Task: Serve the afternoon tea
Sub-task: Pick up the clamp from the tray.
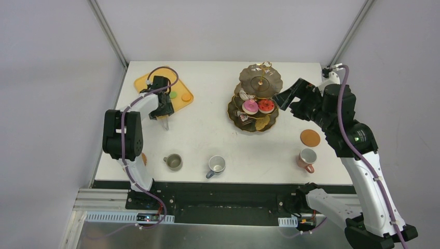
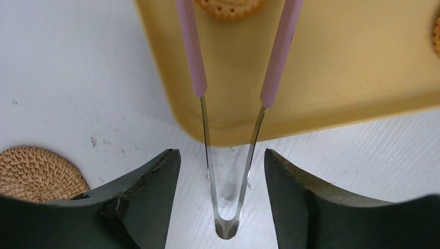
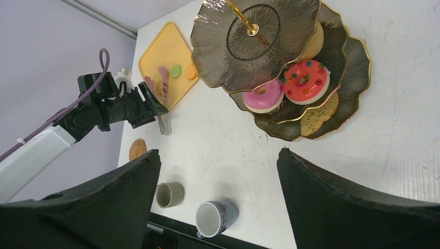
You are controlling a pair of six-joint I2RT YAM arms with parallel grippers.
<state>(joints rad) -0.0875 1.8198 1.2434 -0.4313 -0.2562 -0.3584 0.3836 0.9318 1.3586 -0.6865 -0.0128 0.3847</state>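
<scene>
1. A brown round coaster (image 1: 143, 158) sits at the left edge of the table (image 1: 207, 132), partly hidden behind the left arm.
2. The yellow-orange tray (image 1: 141, 82) lies askew in the far left corner, one corner close to the table's left edge. A green macaron (image 1: 173, 94) and an orange macaron (image 1: 186, 97) rest on it.
3. The left gripper (image 2: 222, 155) hovers low at the tray's near rim with its jaws apart. The pink-handled tongs (image 2: 193, 52) lie between its fingers (image 2: 140, 207) with a gap on each side. Their pink ends are on the tray and the metal bend is past the rim, over the tabletop.
4. The olive mug (image 1: 173, 162) and the grey-blue mug (image 1: 216, 165) stand apart from each other along the near edge.
5. White tabletop separates the tray from the three-tier stand (image 1: 258, 126), which is far and right of centre. A pink doughnut (image 1: 250, 107) and a red doughnut (image 1: 266, 106) sit side by side on its middle tier.
6. The right gripper (image 1: 283, 99) hangs just right of the stand without touching it. Its jaws are wide apart with nothing between them.
7. A second coaster (image 1: 310, 137) lies towards the right edge, with the pink mug (image 1: 307, 157) just nearer, close to the near edge.
</scene>
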